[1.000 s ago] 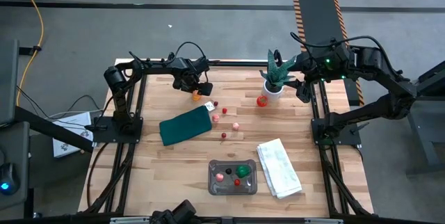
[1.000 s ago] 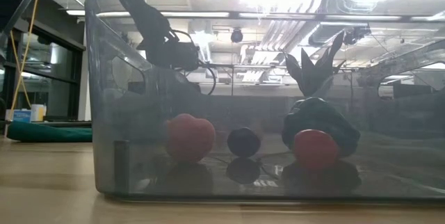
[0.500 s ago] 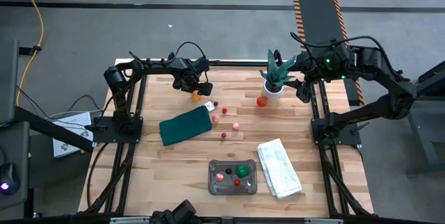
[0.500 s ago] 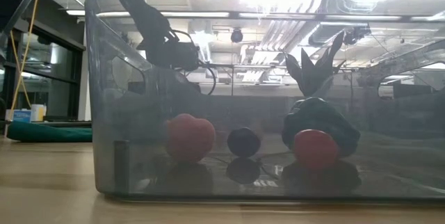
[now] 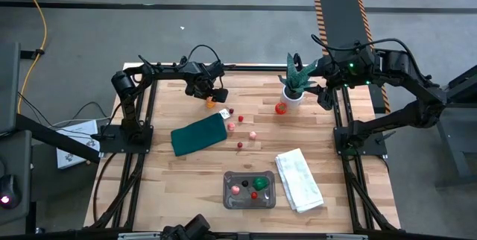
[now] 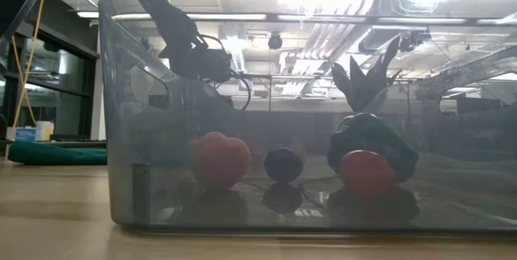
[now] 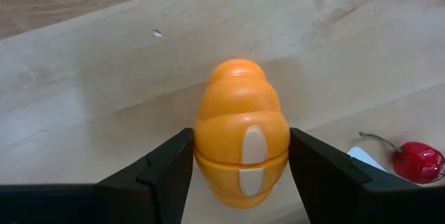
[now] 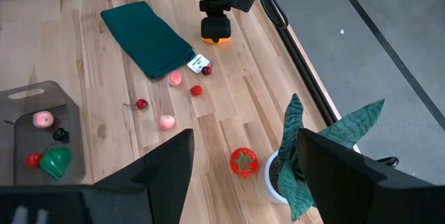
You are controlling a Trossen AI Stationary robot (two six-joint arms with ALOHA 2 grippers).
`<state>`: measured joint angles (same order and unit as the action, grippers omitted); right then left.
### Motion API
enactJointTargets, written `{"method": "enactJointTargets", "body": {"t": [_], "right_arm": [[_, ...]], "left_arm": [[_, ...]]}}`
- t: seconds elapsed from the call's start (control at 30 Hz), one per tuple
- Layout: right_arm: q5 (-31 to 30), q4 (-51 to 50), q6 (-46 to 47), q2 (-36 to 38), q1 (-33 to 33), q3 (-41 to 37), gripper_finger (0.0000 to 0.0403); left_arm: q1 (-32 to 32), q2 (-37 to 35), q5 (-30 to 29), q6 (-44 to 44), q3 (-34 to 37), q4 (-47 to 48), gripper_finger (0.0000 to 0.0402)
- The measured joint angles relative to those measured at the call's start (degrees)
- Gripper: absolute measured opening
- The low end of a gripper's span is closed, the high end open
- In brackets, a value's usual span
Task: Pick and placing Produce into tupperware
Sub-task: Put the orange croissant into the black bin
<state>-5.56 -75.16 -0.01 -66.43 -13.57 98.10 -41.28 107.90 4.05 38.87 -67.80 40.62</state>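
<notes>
No movement; orange produce (image 7: 241, 149) between left jaws

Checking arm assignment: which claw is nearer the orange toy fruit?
Left. The left claw straddles the orange toy fruit, one finger on each side, at the table's far left. The right claw hangs open beyond the potted plant, well away.

The tupperware (image 5: 250, 190) sits at the desk's (image 5: 186, 180) near edge, four produce pieces inside, the towel (image 5: 299, 180) just right, the cloth (image 5: 198, 134) behind it leftward.
</notes>
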Motion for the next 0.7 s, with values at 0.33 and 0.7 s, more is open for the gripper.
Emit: {"method": "enactJointTargets", "body": {"t": [0.33, 0.7], "right_arm": [[0.0, 0.9, 0.0, 0.0, 0.0, 0.0, 0.0245], [0.0, 0.9, 0.0, 0.0, 0.0, 0.0, 0.0245]], "left_arm": [[0.0, 0.0, 0.0, 0.0, 0.0, 0.0, 0.0192], [0.0, 0.0, 0.0, 0.0, 0.0, 0.0, 0.0197]]}}
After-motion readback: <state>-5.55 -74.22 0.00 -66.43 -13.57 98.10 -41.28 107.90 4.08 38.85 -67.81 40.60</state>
